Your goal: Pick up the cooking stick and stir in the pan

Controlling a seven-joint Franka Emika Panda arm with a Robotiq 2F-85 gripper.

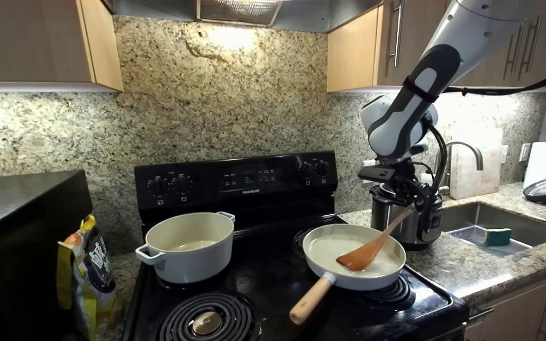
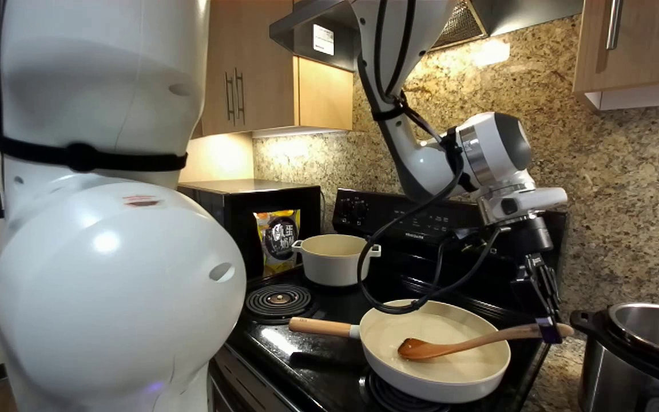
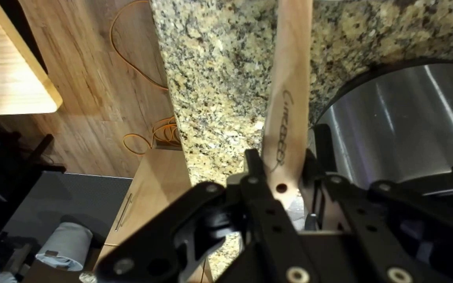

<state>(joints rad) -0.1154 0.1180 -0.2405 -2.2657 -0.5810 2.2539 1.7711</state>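
The cooking stick [image 1: 365,253] [image 2: 449,348] slants across the far side of the pan's rim, with its flat orange-brown blade down inside the white pan [image 1: 332,241] [image 2: 415,380]. Its paler handle end is pinched by my gripper [image 2: 550,332], just outside the pan. In the wrist view the handle [image 3: 291,78], marked with dark lettering and a hole, runs between both fingers of the gripper [image 3: 282,163], close against them. The pan rests on a burner with its pale wooden handle [image 1: 313,298] [image 2: 321,326] sticking out over the stove. Whether the blade touches the pan's floor is hard to tell.
A white two-handled pot [image 1: 192,265] [image 2: 335,269] stands on a back burner. A steel cooker [image 2: 610,372] [image 3: 403,125] stands on the counter close beside my gripper. A black cable [image 2: 375,286] loops low over the pan. The sink [image 1: 514,227] lies beyond the cooker.
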